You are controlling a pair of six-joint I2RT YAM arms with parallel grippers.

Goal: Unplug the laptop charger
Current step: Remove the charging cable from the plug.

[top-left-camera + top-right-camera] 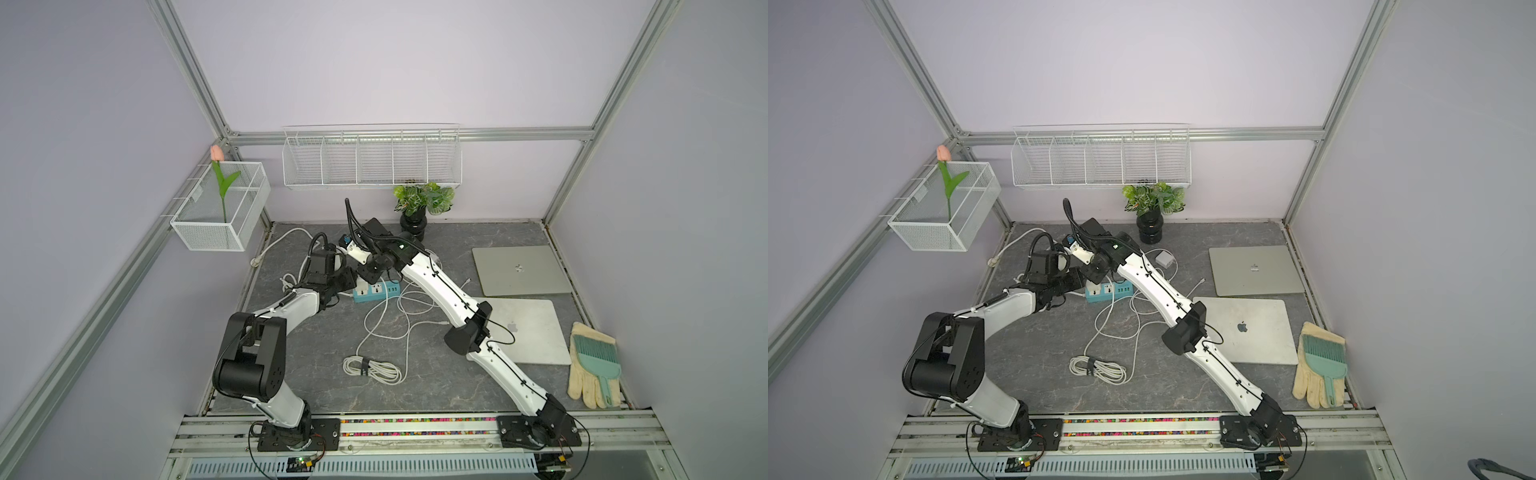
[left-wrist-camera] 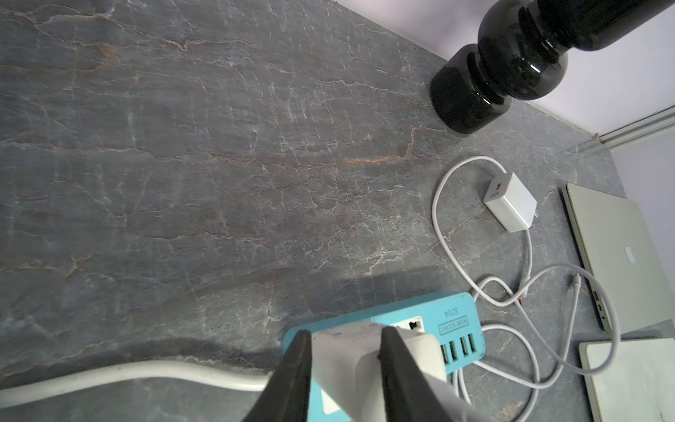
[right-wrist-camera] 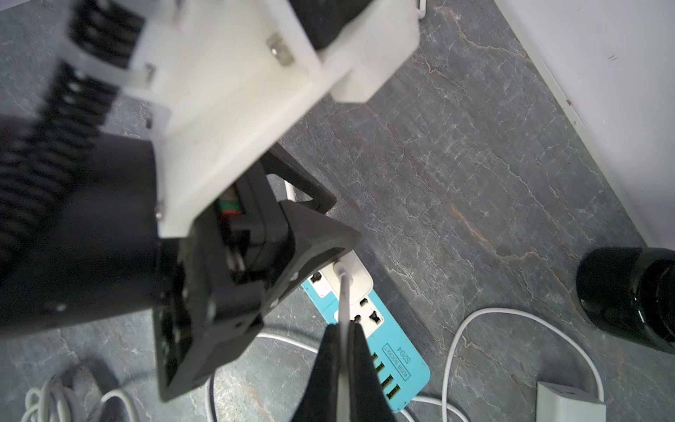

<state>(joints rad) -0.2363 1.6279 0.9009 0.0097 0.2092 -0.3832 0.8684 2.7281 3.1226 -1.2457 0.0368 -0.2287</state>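
Note:
The white laptop charger [image 2: 347,365] stands on the blue power strip [image 2: 453,314], at a socket near the end where the strip's thick grey cord leaves. My left gripper [image 2: 345,334] is part open round the charger, one black finger on each side. Its thin white cable [image 3: 343,292] rises from the charger [image 3: 356,274] and runs between the fingers of my right gripper [image 3: 341,327], which is shut on it just above the strip [image 3: 398,361]. In both top views the two wrists meet over the strip [image 1: 376,289] [image 1: 1113,289] and hide the charger.
A second white charger [image 2: 511,202] lies loose behind the strip, with white cables looping round it. A black vase [image 1: 413,226] with a plant stands at the back. Two shut laptops [image 1: 521,270] [image 1: 528,328] lie right; a coiled cable [image 1: 372,368] lies in front; glove and brush [image 1: 594,365] far right.

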